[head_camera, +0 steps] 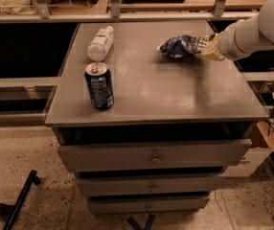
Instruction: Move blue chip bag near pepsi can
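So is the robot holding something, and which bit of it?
Yes. The gripper is at the end of the blue chip bag nearest the arm, and it's holding that end.

Arm (264, 25): white, entering at the 2 o'clock edge, sloping down toward 9 o'clock.
Gripper (208, 46): at 2 o'clock in view, pointing toward 9 o'clock.

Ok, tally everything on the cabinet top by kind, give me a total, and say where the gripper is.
Soda cans: 1, the pepsi can, upright.
Bottles: 1, the plastic bottle, lying on its side.
Snack bags: 1, the blue chip bag.
Total: 3 on the cabinet top.
The gripper is at the bag's right end, near the far right corner.
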`<state>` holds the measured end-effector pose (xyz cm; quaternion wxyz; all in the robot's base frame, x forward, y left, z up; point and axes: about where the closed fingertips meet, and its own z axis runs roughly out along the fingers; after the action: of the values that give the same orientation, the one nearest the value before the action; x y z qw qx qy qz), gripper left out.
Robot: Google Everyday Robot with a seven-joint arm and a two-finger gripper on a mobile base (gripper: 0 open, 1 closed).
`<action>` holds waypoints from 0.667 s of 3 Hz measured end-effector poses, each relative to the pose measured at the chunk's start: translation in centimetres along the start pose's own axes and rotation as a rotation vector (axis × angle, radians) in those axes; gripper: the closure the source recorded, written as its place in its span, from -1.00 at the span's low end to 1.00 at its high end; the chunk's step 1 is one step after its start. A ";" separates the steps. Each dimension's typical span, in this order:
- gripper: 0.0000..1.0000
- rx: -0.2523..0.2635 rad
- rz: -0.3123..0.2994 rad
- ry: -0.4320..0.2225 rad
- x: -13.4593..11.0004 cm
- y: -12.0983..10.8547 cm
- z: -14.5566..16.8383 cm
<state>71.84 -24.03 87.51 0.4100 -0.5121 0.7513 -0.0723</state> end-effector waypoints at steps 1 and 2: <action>1.00 -0.075 -0.008 -0.044 -1.2 2.2 -1.0; 1.00 -0.154 -0.033 -0.081 -2.6 4.8 -2.3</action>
<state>67.16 -20.35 87.91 0.3984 -0.5569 0.7288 -0.0005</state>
